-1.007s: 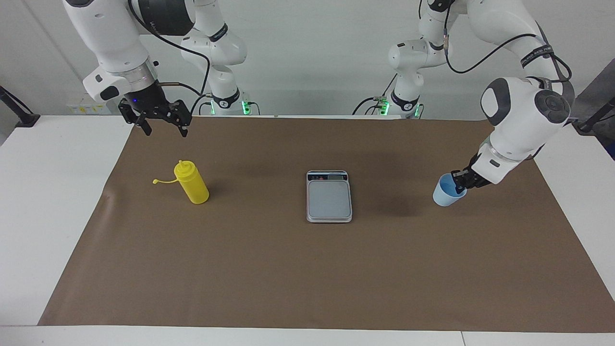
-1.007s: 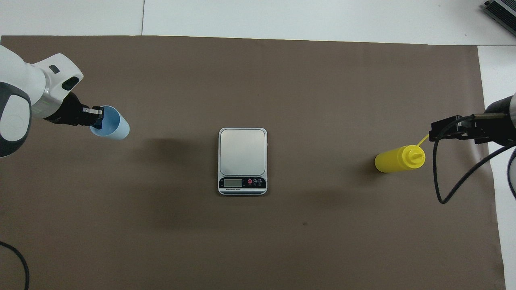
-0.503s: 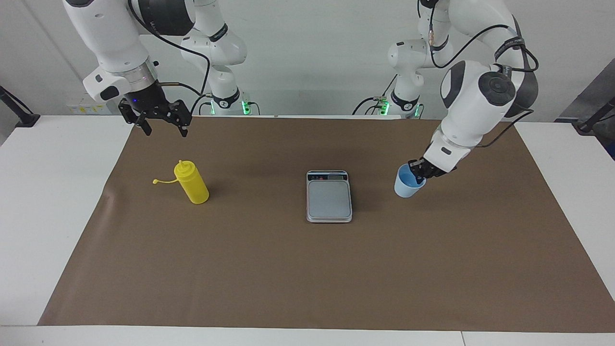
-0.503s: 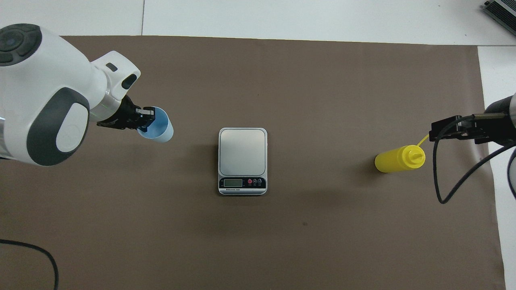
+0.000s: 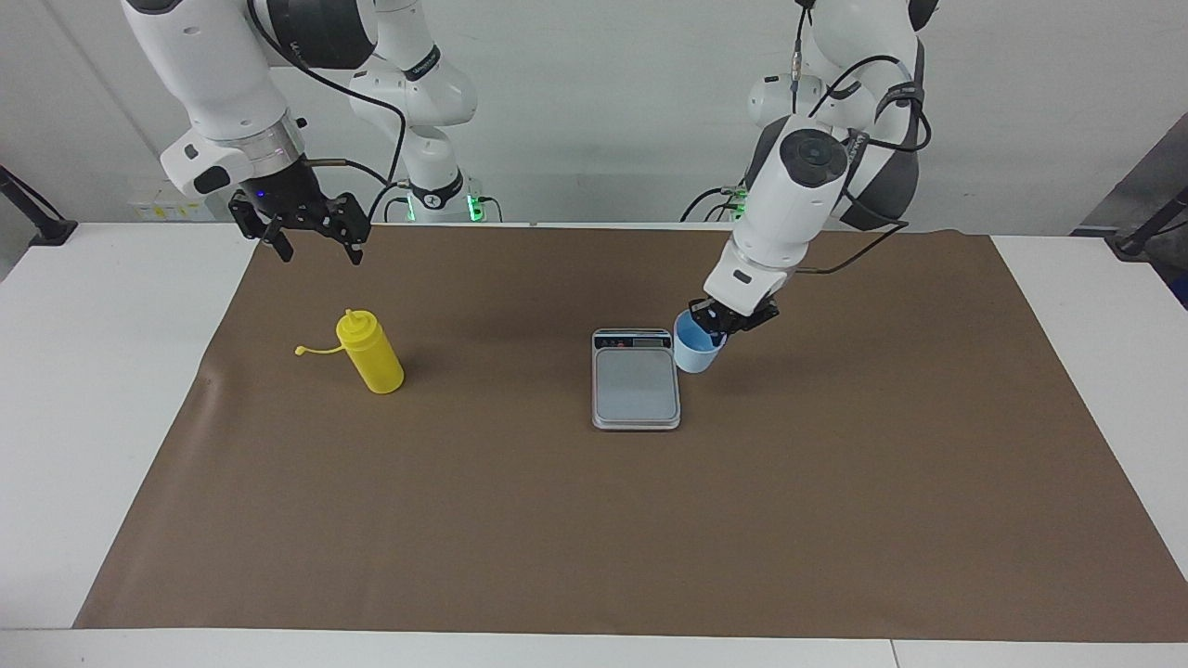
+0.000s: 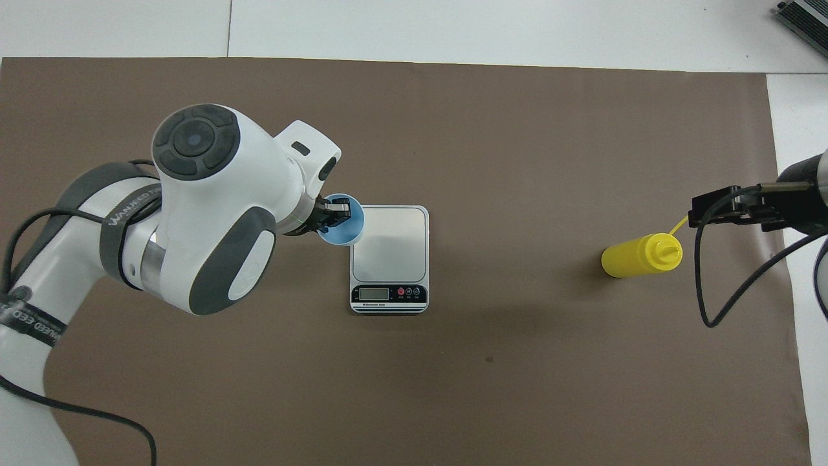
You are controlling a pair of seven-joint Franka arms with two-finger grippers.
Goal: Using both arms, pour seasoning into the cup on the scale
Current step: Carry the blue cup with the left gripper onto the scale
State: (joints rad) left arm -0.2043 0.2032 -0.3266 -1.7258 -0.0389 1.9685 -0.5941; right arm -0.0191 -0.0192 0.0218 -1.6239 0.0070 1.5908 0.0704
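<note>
Carried from the table's left-arm end, the cup [image 5: 696, 351], its rim pinched by the left gripper [image 5: 715, 327], now hangs at the scale's [image 5: 636, 385] edge; next, lower it onto the plate. Right gripper [image 5: 311, 243] waits spread above the upright bottle [image 5: 371, 354].

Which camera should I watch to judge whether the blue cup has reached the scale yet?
The facing view: there the cup, gripped at its rim by the left gripper, hangs at the scale's edge, not on the plate. The overhead view shows its open mouth overlapping the scale's corner, but no height.
</note>
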